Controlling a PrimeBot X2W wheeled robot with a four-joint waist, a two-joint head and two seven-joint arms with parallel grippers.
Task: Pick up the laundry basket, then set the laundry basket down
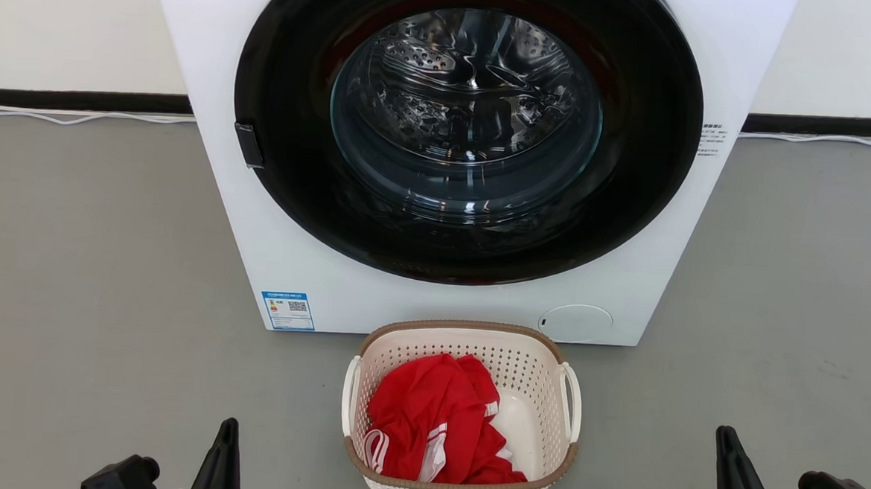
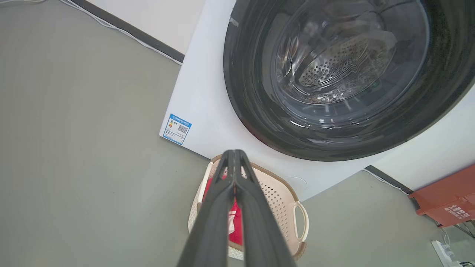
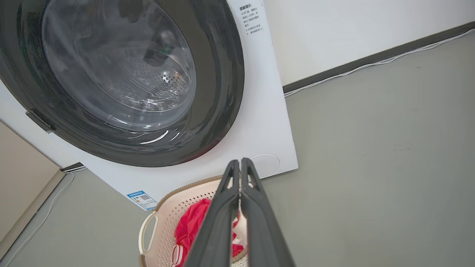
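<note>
The basket (image 1: 526, 368) rests on the floor (image 1: 105, 294), lower centre, just before the washer (image 1: 293, 252). The left end effector (image 1: 230, 429) and right end effector (image 1: 727, 440), lower corners, are closed, empty: pre-lift or post-set-down. For any lift, grip both handles (image 1: 573, 401) evenly.

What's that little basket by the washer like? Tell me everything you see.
The laundry basket is small, cream and plastic-looking: a rounded rectangle with perforated walls, a brown woven-look rim and a white loop handle on each side. It stands upright on the grey floor, close before the white washing machine. A crumpled red garment with white stripes lies inside.
</note>
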